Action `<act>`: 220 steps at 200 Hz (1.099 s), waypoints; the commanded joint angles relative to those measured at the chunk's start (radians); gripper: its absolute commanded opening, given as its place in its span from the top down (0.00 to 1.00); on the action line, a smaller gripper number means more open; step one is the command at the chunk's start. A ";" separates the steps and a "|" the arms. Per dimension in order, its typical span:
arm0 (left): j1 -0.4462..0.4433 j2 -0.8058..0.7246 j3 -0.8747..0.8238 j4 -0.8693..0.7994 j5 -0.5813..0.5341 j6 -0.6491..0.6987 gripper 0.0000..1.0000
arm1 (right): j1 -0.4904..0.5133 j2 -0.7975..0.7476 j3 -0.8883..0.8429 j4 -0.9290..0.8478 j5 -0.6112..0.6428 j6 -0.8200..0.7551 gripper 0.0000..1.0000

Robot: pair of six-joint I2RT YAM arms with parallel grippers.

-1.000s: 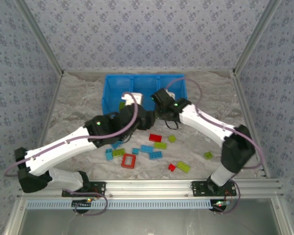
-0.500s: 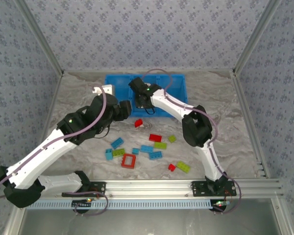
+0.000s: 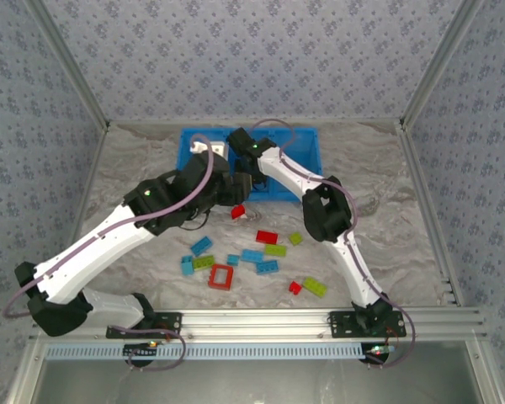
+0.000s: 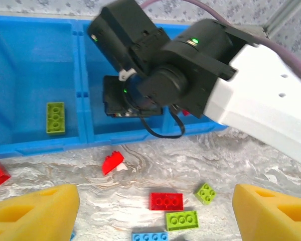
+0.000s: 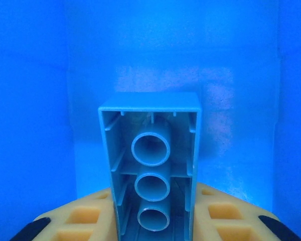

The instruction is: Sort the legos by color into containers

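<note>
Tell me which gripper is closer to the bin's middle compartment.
Right. The right gripper is inside it, holding a light blue brick; the left gripper hovers over the table in front of the bin.

The right arm (image 4: 200, 65) reaches into the blue bin (image 4: 20, 60); a lime lego (image 4: 55, 118) lies inside

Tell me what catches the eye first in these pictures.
Up close, a light blue plastic brick is pinched underside-up in the right gripper, the walls of the bright blue plastic bin around it. The bin sits far-centre on the table, with loose red, green and blue bricks before it, including an open red rectangular frame.
</note>
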 commanded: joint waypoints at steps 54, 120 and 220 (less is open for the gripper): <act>-0.017 -0.040 -0.032 -0.022 -0.040 -0.017 0.20 | 0.006 -0.031 0.049 -0.060 0.006 -0.027 0.39; -0.016 -0.116 -0.091 -0.114 -0.106 -0.103 0.20 | 0.043 -0.288 0.027 -0.043 0.185 -0.077 0.40; -0.011 -0.270 -0.267 -0.218 -0.093 -0.210 0.20 | 0.230 -1.080 -0.806 0.401 0.287 -0.236 0.39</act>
